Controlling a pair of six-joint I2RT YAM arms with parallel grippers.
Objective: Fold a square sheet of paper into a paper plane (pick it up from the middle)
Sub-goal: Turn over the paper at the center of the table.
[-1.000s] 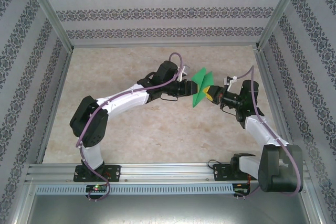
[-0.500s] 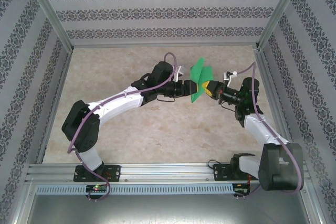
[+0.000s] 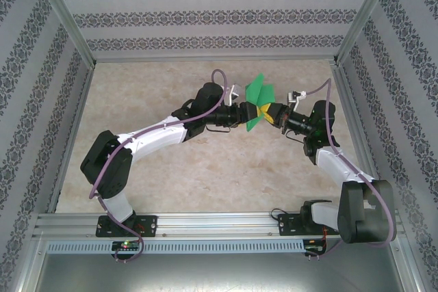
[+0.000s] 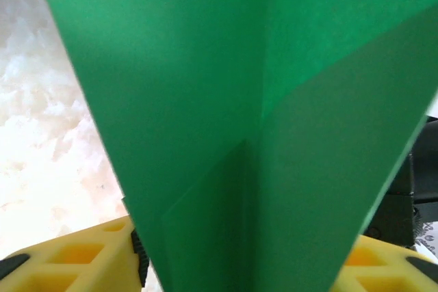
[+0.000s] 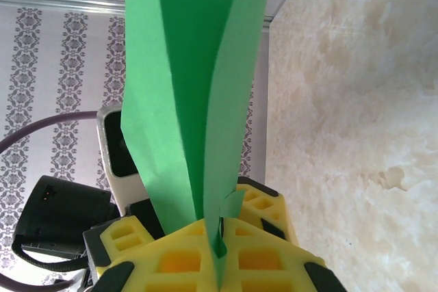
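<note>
Two flaps [image 5: 185, 66] splayed (edges free), right gripper [image 5: 215, 229] pinching paper [image 3: 259, 91] above table [image 3: 205, 176]

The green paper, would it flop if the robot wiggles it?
Probably only a little: the green paper sticks out of the right gripper without drooping, so its folds seem to stiffen it. It looks thin and light, so squeezing would likely crumple it.

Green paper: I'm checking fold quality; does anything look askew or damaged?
Yes. In the right wrist view, the green paper has a small corner sticking out sideways just above the right pincer pinching it, and its two flaps splay apart.
</note>
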